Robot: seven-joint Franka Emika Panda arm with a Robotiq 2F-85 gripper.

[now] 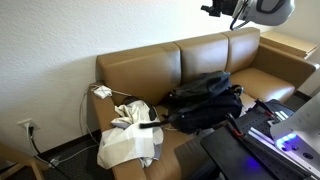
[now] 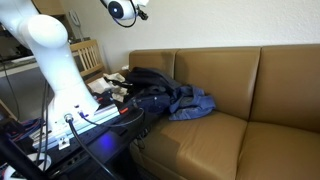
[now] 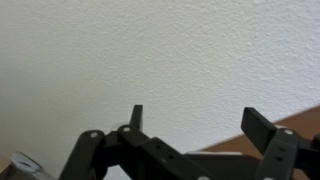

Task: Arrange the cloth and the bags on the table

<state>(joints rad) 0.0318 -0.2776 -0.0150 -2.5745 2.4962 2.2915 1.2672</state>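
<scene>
1. We can read no text, label, brand, number or sign in any of the views.
2. In an exterior view, the black backpack (image 1: 205, 100) and the white cloth (image 1: 128, 142) are too small and soft in focus for us to make out any lettering on them.
3. In an exterior view, the denim cloth (image 2: 195, 103) is likewise too blurred for us to read any tag or print.
4. In the wrist view, we see no legible marking on the dark end effector (image 3: 197, 118).
</scene>
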